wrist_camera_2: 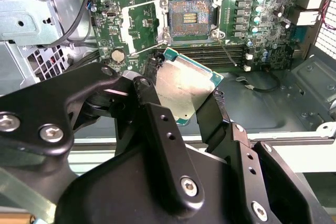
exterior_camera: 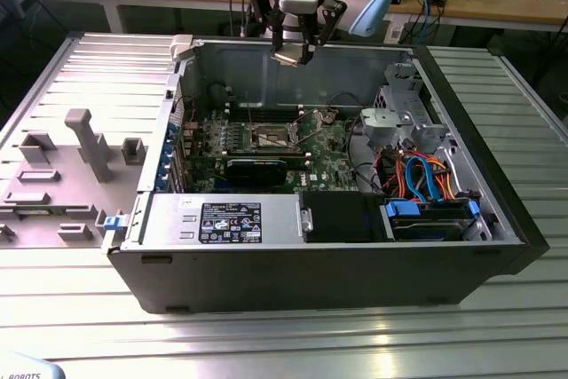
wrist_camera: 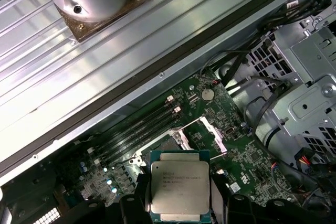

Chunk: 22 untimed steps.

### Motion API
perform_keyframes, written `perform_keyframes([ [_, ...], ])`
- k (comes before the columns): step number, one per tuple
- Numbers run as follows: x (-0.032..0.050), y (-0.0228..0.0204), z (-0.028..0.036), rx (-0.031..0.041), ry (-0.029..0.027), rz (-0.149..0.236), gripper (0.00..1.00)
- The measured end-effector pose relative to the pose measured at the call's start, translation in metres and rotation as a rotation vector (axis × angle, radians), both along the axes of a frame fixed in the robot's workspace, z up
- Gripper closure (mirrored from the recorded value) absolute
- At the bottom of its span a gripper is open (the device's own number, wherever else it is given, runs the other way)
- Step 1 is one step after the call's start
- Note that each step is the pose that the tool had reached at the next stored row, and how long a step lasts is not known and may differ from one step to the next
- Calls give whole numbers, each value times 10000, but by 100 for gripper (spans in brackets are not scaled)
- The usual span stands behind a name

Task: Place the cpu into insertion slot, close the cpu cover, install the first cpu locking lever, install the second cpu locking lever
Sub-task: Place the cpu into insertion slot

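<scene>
Ribbed grey metal table (exterior_camera: 266,335) lay under a big open computer case (exterior_camera: 311,264), with messy work benches behind it. I stood and looked down into the case. On its floor was a green board (exterior_camera: 328,153) full of tiny parts.

High over the far wall of the case hung the gripper (exterior_camera: 293,46). Its two black fingers (wrist_camera_2: 149,85) were squeezed onto the cpu (wrist_camera_2: 184,90), one on each side. The little silver square sat a bit tilted between them.

The insertion slot (wrist_camera_2: 190,18) was down on the green board, near the middle. It was bare, and I could see its dark centre. The cpu was up in the air, well apart from the slot, and not right over it. The cpu cover (wrist_camera_2: 146,3) was swung open beside the slot, toward the exterior view's right.

So I think the first job was the one in hand: putting the cpu into the slot. None of the closing jobs looked done yet. I think this job called for great care. The chip had to be flat, turned to match the slot's square, and right above it. A crooked drop could hurt the slot.
</scene>
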State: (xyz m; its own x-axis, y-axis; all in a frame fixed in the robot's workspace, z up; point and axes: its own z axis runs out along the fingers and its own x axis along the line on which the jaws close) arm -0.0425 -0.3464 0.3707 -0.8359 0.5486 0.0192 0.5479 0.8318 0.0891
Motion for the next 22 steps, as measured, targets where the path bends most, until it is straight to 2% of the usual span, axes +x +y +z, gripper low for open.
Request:
perform_keyframes([
  [12, -1, 0, 0, 0, 0, -60, 46],
  [22, -2, 0, -10, -11, 0, -1104, 46],
])
